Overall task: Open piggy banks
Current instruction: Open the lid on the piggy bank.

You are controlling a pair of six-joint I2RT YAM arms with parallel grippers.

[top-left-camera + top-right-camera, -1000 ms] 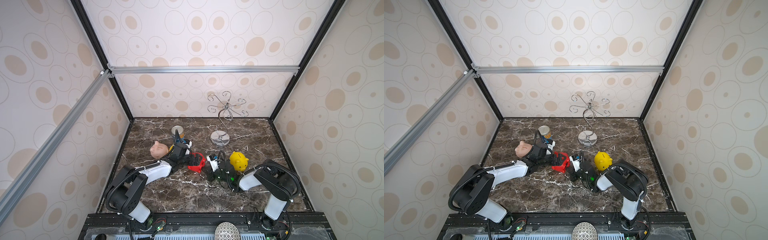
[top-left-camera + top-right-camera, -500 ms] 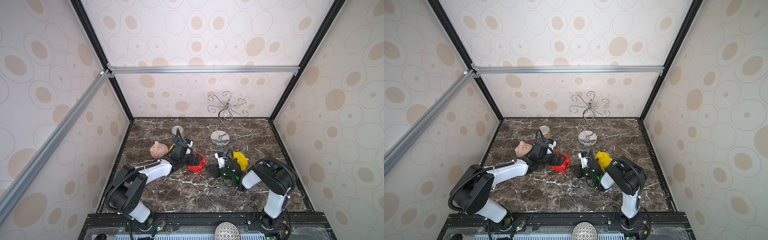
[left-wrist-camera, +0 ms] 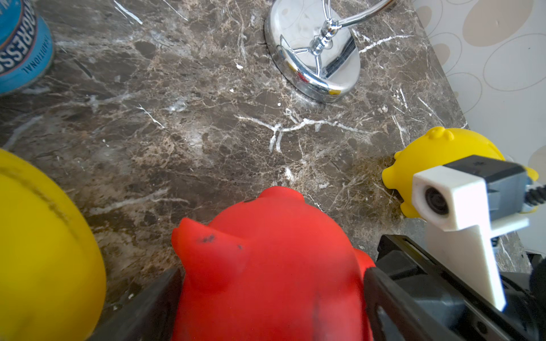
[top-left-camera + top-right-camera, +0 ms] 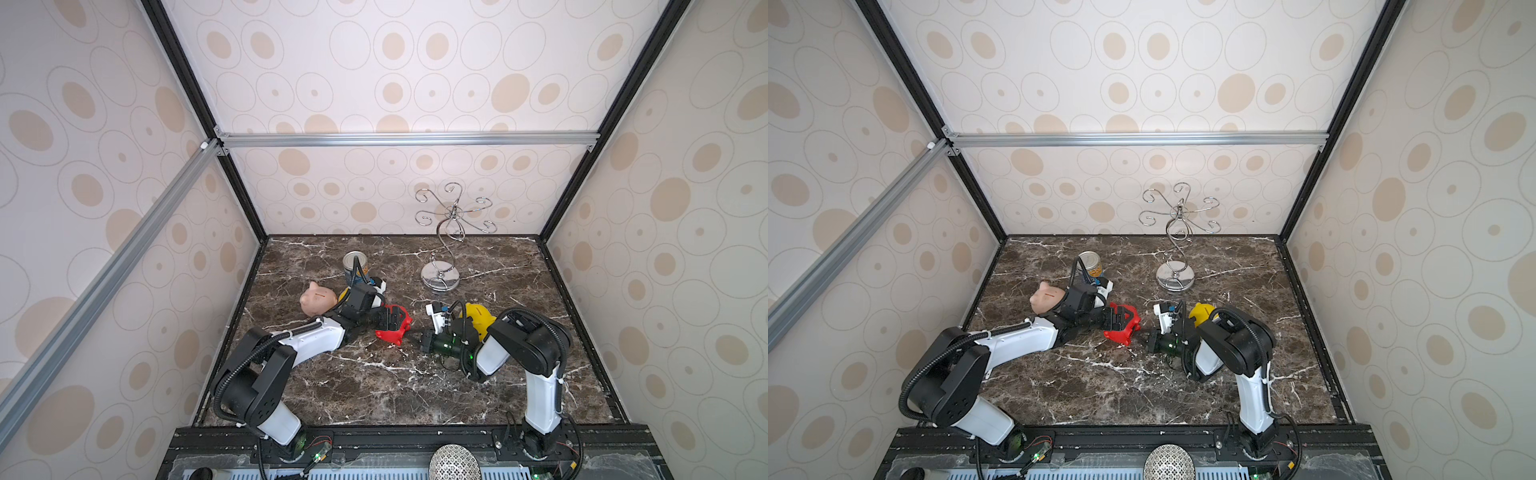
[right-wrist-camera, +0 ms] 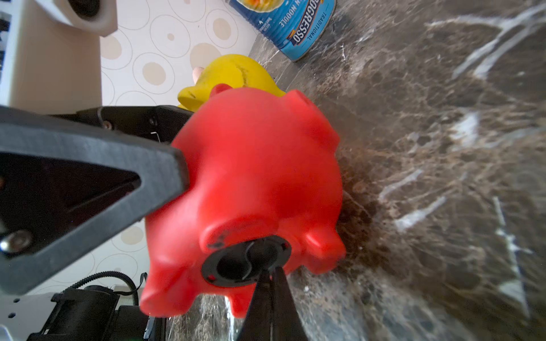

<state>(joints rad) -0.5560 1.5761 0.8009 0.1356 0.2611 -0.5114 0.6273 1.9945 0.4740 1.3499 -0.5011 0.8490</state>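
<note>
Clamping red piggy bank [image 4: 402, 323] sideways betw. its fingers, L gripper [image 4: 390, 321] holds it at tabletop [image 4: 374, 395] ctr. R gripper [image 5: 270, 274], tips nearly together, nips rim of black plug [image 5: 236, 265] on pig's underside.

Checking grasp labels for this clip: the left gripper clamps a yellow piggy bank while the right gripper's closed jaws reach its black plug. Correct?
Not quite: the clamped bank is red, not yellow. The left gripper clamps the red piggy bank while the right gripper's closed jaws reach its black plug. The right wrist view shows this most plainly.
</note>
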